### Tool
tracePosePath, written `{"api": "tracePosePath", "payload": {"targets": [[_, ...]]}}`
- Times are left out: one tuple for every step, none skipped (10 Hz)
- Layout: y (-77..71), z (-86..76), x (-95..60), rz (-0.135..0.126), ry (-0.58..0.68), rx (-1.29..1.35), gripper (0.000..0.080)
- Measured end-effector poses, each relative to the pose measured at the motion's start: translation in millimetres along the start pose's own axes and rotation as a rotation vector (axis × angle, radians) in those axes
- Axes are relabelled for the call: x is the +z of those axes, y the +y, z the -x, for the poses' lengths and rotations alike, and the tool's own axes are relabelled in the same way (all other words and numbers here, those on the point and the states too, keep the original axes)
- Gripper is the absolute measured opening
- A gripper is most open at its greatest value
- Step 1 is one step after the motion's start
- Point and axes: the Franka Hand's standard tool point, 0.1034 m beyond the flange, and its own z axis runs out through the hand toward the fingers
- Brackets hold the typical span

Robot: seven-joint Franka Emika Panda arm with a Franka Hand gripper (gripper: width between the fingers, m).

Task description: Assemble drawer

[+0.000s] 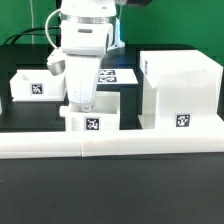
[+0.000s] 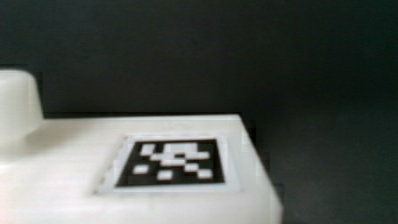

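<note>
Gripper (image 1: pixel 80 103): down at near tray (image 1: pixel 108 121); finger spread cannot be told.
Housing (image 1: pixel 180 88): exterior view's right of that tray.

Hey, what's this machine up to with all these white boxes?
A robot arm is putting a white drawer kit together. Its jaws are down at the middle tray, though whether they grip it is unclear. A second tray sits to the exterior view's left, and the cube-shaped housing stands to the right, both trays outside it. A long white bar runs along the front.
</note>
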Motion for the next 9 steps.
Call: {"api": "tracePosePath", "payload": {"targets": [[1.3, -6.0, -1.1, 0.0, 0.004, 0.001, 0.0042], [6.0, -13.9, -4.9, -0.002, 0.009, -0.001, 0.0042], [11.7, -20.0, -8.6, 0.002, 0.013, -0.014, 0.0042], [12.9, -20.7, -8.4, 0.003, 0.014, -0.018, 0.0042], [11.8, -19.4, -7.5, 0.0, 0.014, -0.014, 0.0042], [11.8, -19.2, -7.5, 0.0, 0.014, -0.013, 0.0042], [11.8, -19.1, -7.3, 0.0, 0.014, -0.013, 0.0042], [11.6, -20.0, -6.9, 0.0, 0.014, -0.014, 0.0042], [10.7, -24.4, -5.9, -0.002, 0.016, -0.021, 0.0042]]}}
